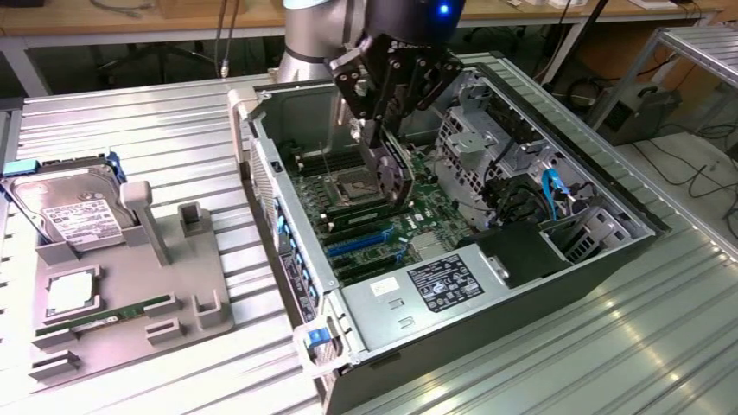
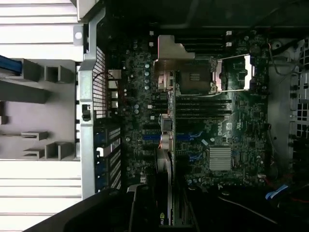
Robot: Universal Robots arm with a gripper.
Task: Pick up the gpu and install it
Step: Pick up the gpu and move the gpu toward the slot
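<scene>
Ribbed aluminium bench tops run across a workshop, with wood-topped desks and trailing cables along the back. At the exterior view's left, a grey fixture tray carries a silver hard drive with a white label, a square processor chip and a slim green memory stick. Just beside it, an open tower computer case lies on its side, its green motherboard exposed. Over the board, the arm's pincer is clamped on the gpu, a thin black card held on edge, hanging inside the case near the processor socket; whether it touches the board cannot be told. The wrist view shows the gpu edge-on, a narrow dark strip with a pale side. Toward the exterior view's right, metal drive cages and a blue cable sit at the case's far side.
</scene>
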